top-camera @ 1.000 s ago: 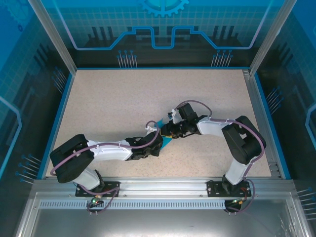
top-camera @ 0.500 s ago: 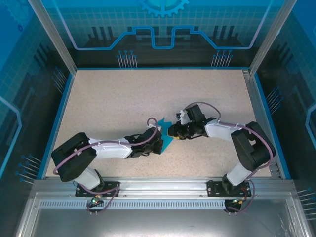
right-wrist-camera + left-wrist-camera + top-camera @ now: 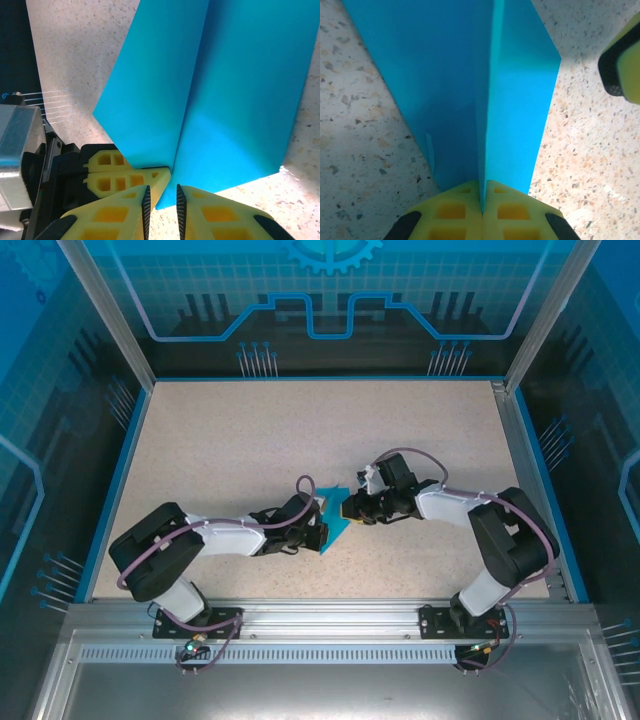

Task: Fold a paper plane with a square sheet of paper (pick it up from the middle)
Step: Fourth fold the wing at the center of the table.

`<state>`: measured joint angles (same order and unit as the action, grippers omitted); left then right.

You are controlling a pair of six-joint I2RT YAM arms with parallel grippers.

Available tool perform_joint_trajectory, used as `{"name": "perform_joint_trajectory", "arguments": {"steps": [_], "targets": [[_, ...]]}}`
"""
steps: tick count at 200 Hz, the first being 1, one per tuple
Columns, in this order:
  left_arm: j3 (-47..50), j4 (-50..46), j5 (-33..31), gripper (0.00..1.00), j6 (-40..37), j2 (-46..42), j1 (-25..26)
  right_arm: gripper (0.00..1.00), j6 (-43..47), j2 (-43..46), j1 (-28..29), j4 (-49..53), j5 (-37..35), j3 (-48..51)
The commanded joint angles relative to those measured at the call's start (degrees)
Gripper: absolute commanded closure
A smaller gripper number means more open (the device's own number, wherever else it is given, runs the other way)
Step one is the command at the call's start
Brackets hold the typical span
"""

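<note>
left gripper [image 3: 482, 197] pinches paper plane [image 3: 455, 75]; right gripper [image 3: 162, 195] slightly open; speckled table [image 3: 220, 440], blue enclosure [image 3: 420, 290].

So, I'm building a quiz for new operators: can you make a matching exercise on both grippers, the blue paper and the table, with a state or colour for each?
1. left gripper
2. right gripper
3. paper
4. table

A. speckled beige
B. jaws a narrow gap apart
C. teal-blue, creased down the middle
D. shut on the paper's crease

Pairs: 1-D, 2-B, 3-C, 4-A
</note>
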<state>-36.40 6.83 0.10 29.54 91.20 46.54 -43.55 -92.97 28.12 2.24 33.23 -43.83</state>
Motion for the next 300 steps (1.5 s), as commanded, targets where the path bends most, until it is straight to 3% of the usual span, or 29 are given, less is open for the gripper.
{"name": "perform_joint_trajectory", "arguments": {"steps": [1,65,95,183,205,255,300], "targets": [[-1.72,-4.82,1.58,0.94,-3.49,1.26,-0.7,0.78,-0.4,-1.31,0.79,-1.23,0.57,-0.15],[-0.45,-7.03,6.94,0.95,-7.39,0.39,-3.73,0.81,0.18,-2.68,3.11,-0.77,0.58,-1.66],[-0.25,-6.12,10.45,0.94,-7.38,1.21,-4.65,0.84,-2.73,-1.88,3.43,-5.44,2.15,-0.55],[0.1,-4.36,13.08,0.9,-6.77,2.98,-5.33,0.82,-7.96,-6.82,3.58,-12.84,5.35,-3.95],[-0.03,-4.35,13.04,0.87,-6.65,2.86,-5.38,0.82,-7.63,-8.13,3.59,-12.53,4.25,-4.06],[-0.52,-4.79,14.01,0.68,-5.15,0.69,-5.41,0.82,-5.58,-8.52,3.54,-8.75,2.1,-4.67],[1.57,-1.59,14.16,0.64,-1.26,-3.19,-5.28,0.82,-5.34,-8.58,3.43,-8.3,1.72,-4.49]]}}
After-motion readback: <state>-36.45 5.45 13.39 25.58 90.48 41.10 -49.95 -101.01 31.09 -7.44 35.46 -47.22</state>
